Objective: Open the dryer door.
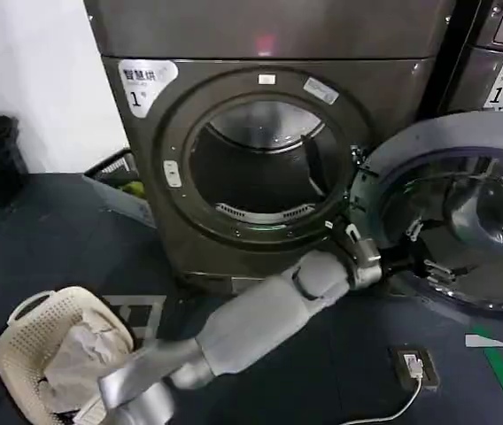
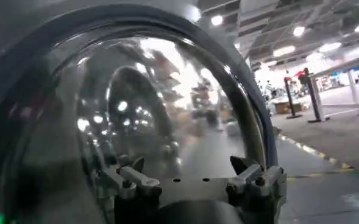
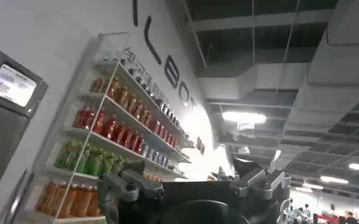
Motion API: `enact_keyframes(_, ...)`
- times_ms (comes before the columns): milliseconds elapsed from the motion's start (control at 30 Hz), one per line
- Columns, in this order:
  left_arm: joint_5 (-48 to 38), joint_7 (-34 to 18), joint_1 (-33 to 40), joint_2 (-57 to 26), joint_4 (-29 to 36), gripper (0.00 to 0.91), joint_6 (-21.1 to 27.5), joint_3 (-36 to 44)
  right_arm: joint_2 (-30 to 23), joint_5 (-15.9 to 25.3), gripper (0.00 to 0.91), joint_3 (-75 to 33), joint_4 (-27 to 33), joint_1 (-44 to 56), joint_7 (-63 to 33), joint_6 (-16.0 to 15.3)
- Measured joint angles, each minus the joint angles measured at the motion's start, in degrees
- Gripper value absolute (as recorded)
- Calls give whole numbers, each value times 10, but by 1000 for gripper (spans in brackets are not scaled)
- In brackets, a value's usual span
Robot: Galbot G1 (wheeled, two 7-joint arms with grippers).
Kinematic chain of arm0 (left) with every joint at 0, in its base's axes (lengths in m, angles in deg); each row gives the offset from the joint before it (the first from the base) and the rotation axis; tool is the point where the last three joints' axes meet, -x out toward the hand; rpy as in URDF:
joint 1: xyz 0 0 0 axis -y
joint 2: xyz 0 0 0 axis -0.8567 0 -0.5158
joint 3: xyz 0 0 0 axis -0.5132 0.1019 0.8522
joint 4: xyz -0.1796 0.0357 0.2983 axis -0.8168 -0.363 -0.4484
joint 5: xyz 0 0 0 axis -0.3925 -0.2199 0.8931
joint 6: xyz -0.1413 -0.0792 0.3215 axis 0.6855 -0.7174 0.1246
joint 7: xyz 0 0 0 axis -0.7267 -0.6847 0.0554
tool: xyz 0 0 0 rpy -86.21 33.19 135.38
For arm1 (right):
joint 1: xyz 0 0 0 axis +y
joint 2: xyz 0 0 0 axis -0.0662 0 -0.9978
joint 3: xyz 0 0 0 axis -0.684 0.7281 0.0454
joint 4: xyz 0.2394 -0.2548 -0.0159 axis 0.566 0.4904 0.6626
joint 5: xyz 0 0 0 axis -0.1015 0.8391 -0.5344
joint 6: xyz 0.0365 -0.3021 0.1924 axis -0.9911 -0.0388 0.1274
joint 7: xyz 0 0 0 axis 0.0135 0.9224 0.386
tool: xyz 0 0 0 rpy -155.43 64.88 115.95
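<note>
Swinging the dryer door (image 1: 464, 230) wide is nearly complete: it hangs open at the drum opening's (image 1: 265, 164) right edge. Left gripper (image 1: 411, 255), fingers spread and empty, sits against the door's inner bowl. Next, push the door further open.

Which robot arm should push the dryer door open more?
The left. Its left gripper is open, right at the dryer door's inner side. The right gripper points away, toward shelves of bottles.
</note>
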Motion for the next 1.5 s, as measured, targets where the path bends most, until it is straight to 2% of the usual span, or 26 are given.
enact_keyframes(500, -4, 7, 2, 0, -8, 907, -12, 1, 5, 0, 907, 1, 3, -5, 2, 1)
enact_keyframes(767, -30, 17, 2, -1, 16, 907, -26, 14, 12, 0, 907, -13, 9, 2, 2, 3)
enact_keyframes(900, -69, 25, -9, -5, 42, 907, -66, 25, 18, 1, 907, -23, 10, 6, 2, 3)
enact_keyframes(1100, -127, 28, -19, -78, 96, 907, -145, 39, 26, 3, 907, -28, 10, 7, 4, 4)
enact_keyframes(1367, -112, 15, -10, -179, 165, 907, -224, 77, 34, 4, 907, -45, 10, 14, 8, 5)
enact_keyframes(1500, -105, 13, -8, -236, 194, 907, -231, 101, 40, 14, 907, -52, 7, 14, 12, 7)
